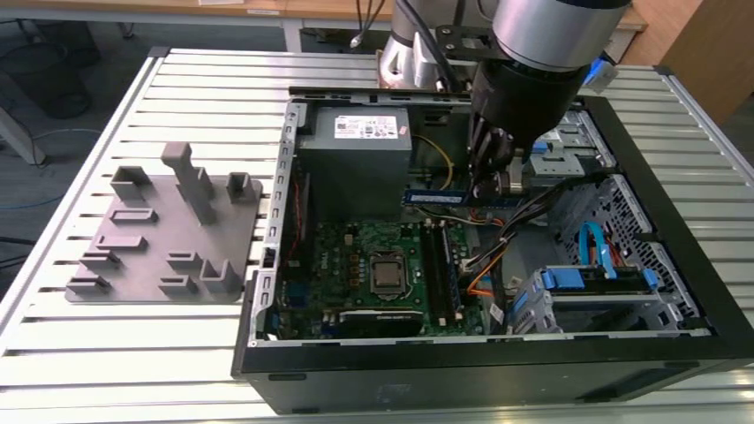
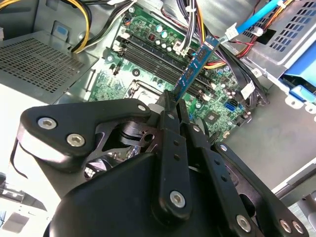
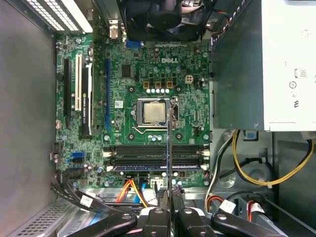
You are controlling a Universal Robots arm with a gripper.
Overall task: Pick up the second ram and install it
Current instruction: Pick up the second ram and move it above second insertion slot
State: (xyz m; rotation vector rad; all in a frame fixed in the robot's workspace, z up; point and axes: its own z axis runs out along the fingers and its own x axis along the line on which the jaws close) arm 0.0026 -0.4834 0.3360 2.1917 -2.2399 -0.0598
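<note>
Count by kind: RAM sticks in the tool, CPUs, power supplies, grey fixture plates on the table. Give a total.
RAM stick clamped in the tool: 1
CPU on the motherboard: 1
Power supply: 1
Grey fixture plate beside the case: 1
Total: 4

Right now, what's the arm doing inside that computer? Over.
Gripper shut on the second ram. Stick held clear of the motherboard slots, not seated. Cables beside the slots, none across them.
</note>
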